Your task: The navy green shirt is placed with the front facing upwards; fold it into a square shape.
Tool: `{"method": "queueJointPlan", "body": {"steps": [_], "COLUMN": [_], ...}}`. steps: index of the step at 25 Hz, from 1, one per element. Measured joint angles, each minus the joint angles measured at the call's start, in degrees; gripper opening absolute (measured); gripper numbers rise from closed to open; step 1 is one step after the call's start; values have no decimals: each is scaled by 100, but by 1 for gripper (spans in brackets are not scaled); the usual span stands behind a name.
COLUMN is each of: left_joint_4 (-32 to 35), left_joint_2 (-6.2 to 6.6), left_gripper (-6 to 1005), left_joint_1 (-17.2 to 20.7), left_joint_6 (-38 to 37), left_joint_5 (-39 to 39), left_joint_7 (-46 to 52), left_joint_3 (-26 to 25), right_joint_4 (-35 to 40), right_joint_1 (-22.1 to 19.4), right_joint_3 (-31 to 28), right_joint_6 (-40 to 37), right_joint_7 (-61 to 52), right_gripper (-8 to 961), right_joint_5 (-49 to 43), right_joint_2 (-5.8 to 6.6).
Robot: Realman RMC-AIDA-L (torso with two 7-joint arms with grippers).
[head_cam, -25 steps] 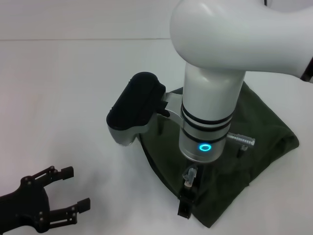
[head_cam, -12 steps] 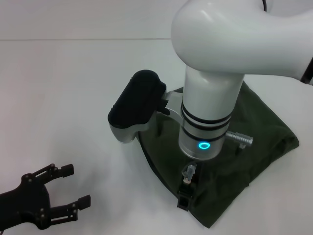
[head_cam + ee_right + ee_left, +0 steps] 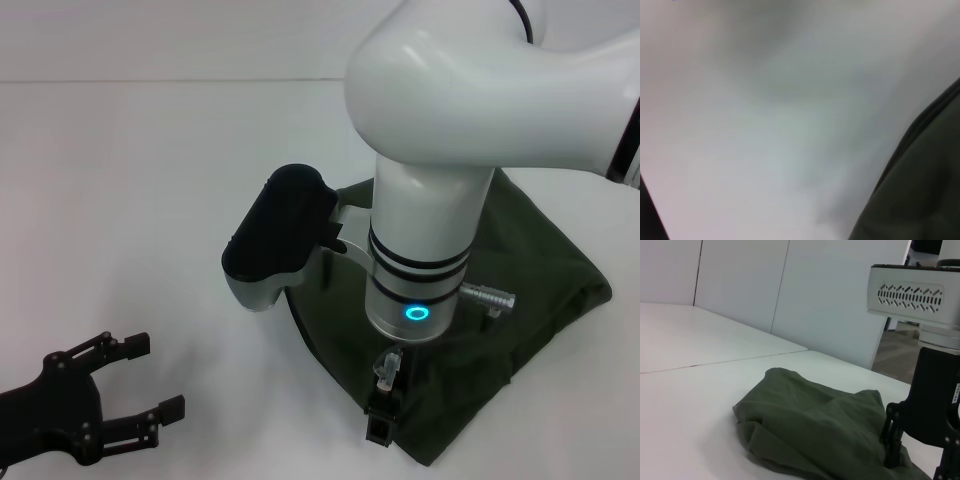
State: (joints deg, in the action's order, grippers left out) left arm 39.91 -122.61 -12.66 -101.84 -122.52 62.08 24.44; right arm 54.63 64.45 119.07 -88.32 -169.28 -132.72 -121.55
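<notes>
The dark green shirt lies bundled into a rough, rumpled square on the white desk, right of centre in your head view, with one corner pointing toward the near edge. Its surface is creased and its edges are uneven; no lettering shows on the exposed cloth. In the left wrist view the same shirt appears as a low, folded mound on the desk. The right hand points straight down over the near-left part of the shirt, its black tip at the cloth; you cannot tell from these views whether its fingers are spread or closed, because the white forearm covers most of it. The left hand rests low at the near-left corner, well apart from the shirt, with its black fingers spread wide and holding nothing.
</notes>
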Motion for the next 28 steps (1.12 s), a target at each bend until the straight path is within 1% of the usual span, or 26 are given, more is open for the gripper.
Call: {"method": "queueJointPlan", "body": {"steps": [3, 8, 14, 19, 25, 28], "left_joint_4": [0, 0, -1, -8, -9, -9], "left_joint_2": [1, 1, -5, -9, -17, -17], "left_gripper": [912, 911, 901, 903, 903, 901], "left_joint_1": [0, 10, 10, 0, -8, -8], "left_joint_6": [9, 17, 24, 25, 24, 24], "left_joint_5": [0, 0, 0, 0, 17, 27], "left_joint_7": [1, 1, -3, -4, -4, -4], "left_joint_3": [0, 0, -1, -1, -1, -1], "right_joint_4": [-13, -60, -79, 170, 467, 746], "right_joint_1": [-24, -63, -141, -263, -448, -641], "right_joint_3": [-5, -8, -20, -49, -152, -362], "right_joint_6": [2, 62, 131, 78, -74, -255], "right_joint_7": [2, 27, 29, 21, 26, 46], "right_gripper": [774, 680, 453, 239, 87, 86], "right_joint_5": [-4, -17, -157, -190, -283, -573], "right_joint_2": [0, 0, 16, 50, 95, 105]}}
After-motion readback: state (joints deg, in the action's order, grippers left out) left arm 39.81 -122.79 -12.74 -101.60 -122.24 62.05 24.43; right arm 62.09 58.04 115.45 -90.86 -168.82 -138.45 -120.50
